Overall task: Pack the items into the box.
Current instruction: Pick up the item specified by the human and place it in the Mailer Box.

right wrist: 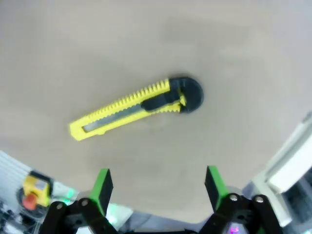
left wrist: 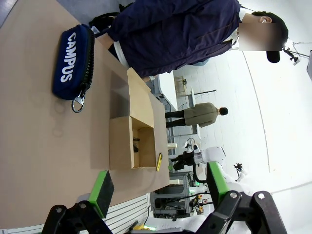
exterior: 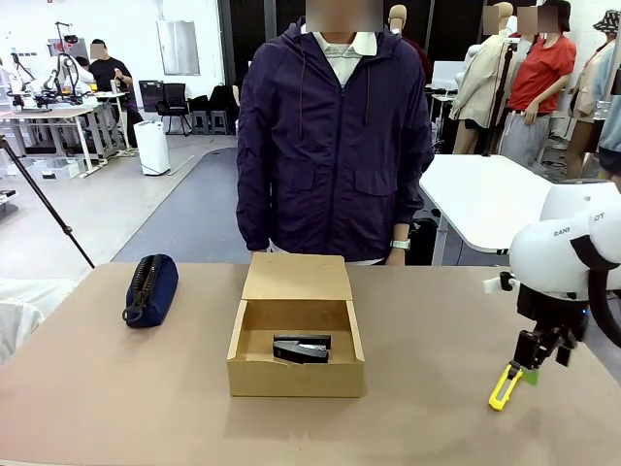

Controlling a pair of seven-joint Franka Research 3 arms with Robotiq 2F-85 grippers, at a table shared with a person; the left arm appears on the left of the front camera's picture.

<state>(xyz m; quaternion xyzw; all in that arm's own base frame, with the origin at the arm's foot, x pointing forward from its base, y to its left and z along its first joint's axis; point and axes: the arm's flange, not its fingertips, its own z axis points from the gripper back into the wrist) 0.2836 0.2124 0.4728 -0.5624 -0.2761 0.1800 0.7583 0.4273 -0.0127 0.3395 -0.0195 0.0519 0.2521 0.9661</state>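
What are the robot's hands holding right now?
Nothing. The right gripper is open above the yellow knife, which lies flat on the table. The left gripper is open too, with nothing in it.

You see the box (exterior: 296, 375) open mid-table (exterior: 116, 388), its flap lying back toward the far edge, where a person (exterior: 335, 146) stands. The black stapler (exterior: 302, 349) lies inside. A navy pouch (exterior: 152, 288) sits toward the left edge. Near the right edge, the right gripper (exterior: 537, 361) hangs just over the yellow utility knife (exterior: 504, 387).
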